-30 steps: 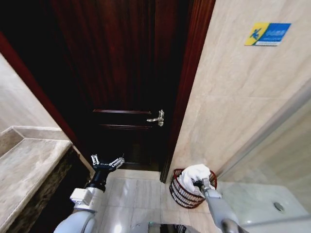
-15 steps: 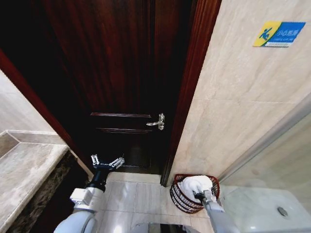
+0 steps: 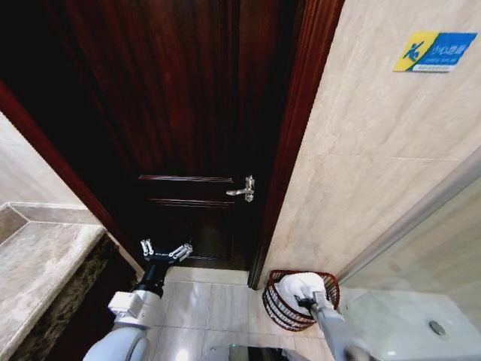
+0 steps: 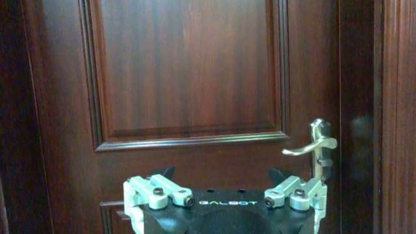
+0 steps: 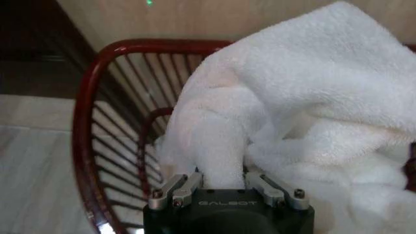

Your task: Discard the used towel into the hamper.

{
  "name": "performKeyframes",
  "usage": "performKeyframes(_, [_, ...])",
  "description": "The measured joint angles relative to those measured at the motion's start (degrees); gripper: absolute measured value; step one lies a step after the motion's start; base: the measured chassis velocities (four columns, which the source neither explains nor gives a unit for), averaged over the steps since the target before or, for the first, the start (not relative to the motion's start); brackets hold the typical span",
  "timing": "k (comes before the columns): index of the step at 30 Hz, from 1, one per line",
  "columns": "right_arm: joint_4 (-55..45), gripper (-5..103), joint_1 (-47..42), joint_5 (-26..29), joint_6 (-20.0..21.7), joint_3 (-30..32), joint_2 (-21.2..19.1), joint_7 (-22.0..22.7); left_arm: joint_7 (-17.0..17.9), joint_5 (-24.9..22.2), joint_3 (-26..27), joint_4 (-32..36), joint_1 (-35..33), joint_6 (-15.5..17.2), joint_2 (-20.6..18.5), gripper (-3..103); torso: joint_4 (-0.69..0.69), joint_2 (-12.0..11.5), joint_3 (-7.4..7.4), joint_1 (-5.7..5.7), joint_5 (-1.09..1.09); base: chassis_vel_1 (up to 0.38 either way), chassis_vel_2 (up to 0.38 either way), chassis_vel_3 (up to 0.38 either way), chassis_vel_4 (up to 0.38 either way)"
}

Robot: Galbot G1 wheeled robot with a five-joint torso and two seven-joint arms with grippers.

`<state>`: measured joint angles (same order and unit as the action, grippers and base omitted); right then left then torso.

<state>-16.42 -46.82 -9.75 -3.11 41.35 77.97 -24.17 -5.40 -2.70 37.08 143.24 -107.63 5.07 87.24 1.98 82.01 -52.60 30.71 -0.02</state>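
Towel (image 3: 294, 284): white, thick terry, bunched in a heap that fills the mouth of the hamper and rises above its rim. One fold of it runs down into the right pincer; the bulk swells up and away from that pincer in the right wrist view (image 5: 312, 107).
Door (image 3: 188, 128): dark red-brown wood with raised panels, standing straight ahead of the left pincer, well apart from it. The hamper sits on the floor just past the door frame, toward the right pincer's side.
Wall (image 3: 376, 165): beige tile, rising directly behind the hamper and right pincer.
Hamper (image 3: 279, 301): dark red-brown wire basket with upright bars and a rounded rim, on pale floor tile at the foot of the wall. In the right wrist view its rim (image 5: 117, 53) curves around the far side of the pincer, towel inside the curve.
Right pincer (image 3: 307, 302): over the hamper opening, pointing down into the pile. Its jaws are clenched on a fold of towel, cloth pinched between them in the right wrist view (image 5: 224, 181).
Left pincer (image 3: 165, 251): held in the air facing the lower door panel, touching nothing, fingers (image 4: 156, 187) spread wide, released.
Door handle (image 3: 243, 186): silver lever, above and beyond the left pincer, off toward the hamper side.
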Motion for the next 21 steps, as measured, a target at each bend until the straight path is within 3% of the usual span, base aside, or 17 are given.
performKeyframes(7, [1.7,20,0.5,-0.3,0.6,-0.2,1.0,-0.4,0.0,0.0,0.0,0.0,0.0,0.0,0.0,94,0.01,0.0,0.0,0.0,0.02,0.0,0.0,0.0,0.0])
performKeyframes(15, [1.6,18,1.5,-1.9,4.8,0.0,0.1,4.6,0.0,0.0,0.0,0.0,0.0,0.0,0.0,94,0.04,0.0,0.0,0.0,0.02,0.0,0.0,0.0,0.0])
performKeyframes(16, [-0.1,27,0.6,-1.1,5.3,-0.1,-0.1,4.6,0.0,0.0,0.0,0.0,0.0,0.0,0.0,94,0.04,0.0,0.0,0.0,0.03,0.0,0.0,0.0,0.0])
performKeyframes(18, [-2.2,27,-0.7,0.0,5.6,-0.3,-0.1,4.3,0.0,0.0,0.0,0.0,0.0,0.0,0.0,94,0.02,0.0,0.0,0.0,0.03,0.0,0.0,0.0,0.0])
performKeyframes(21, [-9.6,43,-5.6,2.3,5.9,-0.9,-0.3,3.7,0.0,0.0,0.0,0.0,0.0,0.0,0.0,94,0.01,0.0,0.0,0.0,0.05,0.0,0.0,0.0,0.0])
